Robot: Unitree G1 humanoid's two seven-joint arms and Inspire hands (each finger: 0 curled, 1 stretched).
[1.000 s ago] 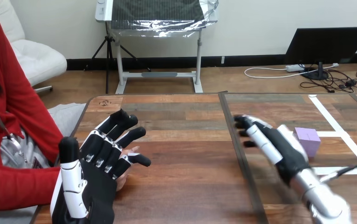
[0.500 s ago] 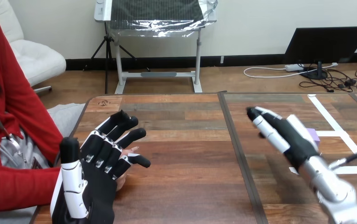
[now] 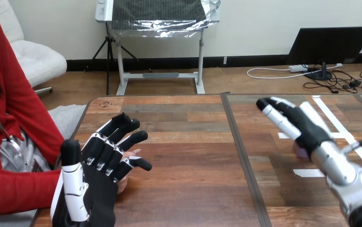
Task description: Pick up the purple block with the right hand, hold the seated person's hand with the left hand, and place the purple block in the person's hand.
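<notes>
Nothing picked up yet: right hand point(image 3: 296, 122), fingers straight, sat over the mostly hidden purple block point(image 3: 300, 151) at the right. Left hand point(image 3: 99, 175), fingers spread and uncurled, lay over the person's hand point(image 3: 124, 182), near left. Pickup, hold and handover all remained.

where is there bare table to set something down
Bare: the middle of the table between the left hand and the right hand. Crowded: left, where the left hand is over the person's hand; right, the purple block under the right hand.
</notes>
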